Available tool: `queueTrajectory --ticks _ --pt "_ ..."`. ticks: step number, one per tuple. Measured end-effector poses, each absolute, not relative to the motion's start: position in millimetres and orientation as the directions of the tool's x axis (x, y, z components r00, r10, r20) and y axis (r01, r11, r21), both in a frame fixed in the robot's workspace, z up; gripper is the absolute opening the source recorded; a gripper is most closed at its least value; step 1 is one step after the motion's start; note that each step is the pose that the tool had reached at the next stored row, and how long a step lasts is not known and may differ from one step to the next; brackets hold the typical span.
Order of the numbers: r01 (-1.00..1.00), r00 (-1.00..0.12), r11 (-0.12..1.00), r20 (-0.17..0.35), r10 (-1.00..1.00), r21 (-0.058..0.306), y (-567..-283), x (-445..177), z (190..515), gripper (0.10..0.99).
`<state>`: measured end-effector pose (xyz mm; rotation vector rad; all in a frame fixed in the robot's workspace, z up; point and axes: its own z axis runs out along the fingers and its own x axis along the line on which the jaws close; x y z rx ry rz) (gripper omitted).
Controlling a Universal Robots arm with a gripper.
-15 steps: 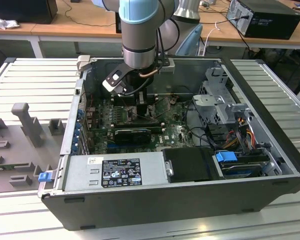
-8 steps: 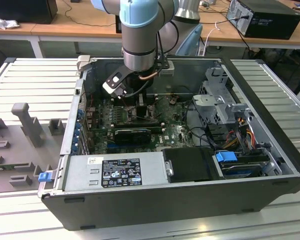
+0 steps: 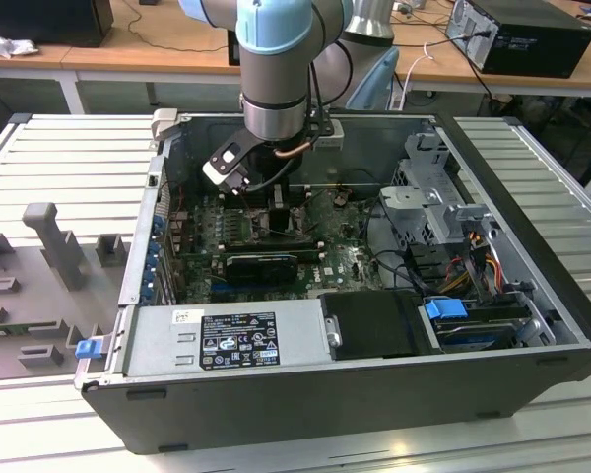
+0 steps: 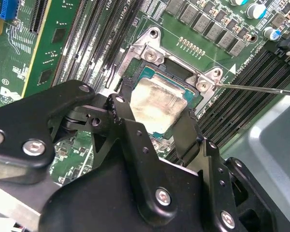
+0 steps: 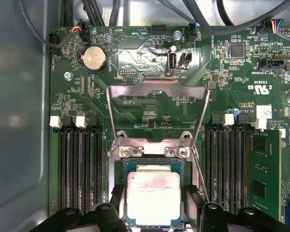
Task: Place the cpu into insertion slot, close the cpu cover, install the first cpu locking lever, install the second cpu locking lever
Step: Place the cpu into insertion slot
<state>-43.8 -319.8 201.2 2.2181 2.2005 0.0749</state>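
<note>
The cpu shows its silvery top in both wrist views and lies level in the insertion slot on the green board. My gripper straddles it, with a black finger open beside one edge and the other finger beside the opposite edge. In the second wrist view the cpu sits inside the dark slot frame. The cpu cover stands swung open beyond the slot, its window showing the board behind. A thin locking lever stands raised beside the slot. In the exterior view my gripper is low inside the computer case.
Rows of memory slots flank the slot on both sides. A long black graphics card lies nearer the front, with the power supply nearer still. The drive cage and cables fill the exterior view's right. Case walls enclose everything.
</note>
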Motion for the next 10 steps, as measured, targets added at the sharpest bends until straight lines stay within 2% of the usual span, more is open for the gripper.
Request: queueTrajectory --ticks 5,6,9,10 --pt "0.999 0.008 -0.009 0.023 1.000 0.045 -319.8 -43.8 209.4 0.588" --pt "0.999 0.008 -0.009 0.023 1.000 0.045 -319.8 -43.8 210.9 0.459" --pt "0.999 0.007 -0.008 0.023 1.000 0.045 -319.8 -43.8 213.3 0.278" --pt "0.999 0.007 -0.009 0.023 1.000 0.045 -319.8 -43.8 214.1 0.157"
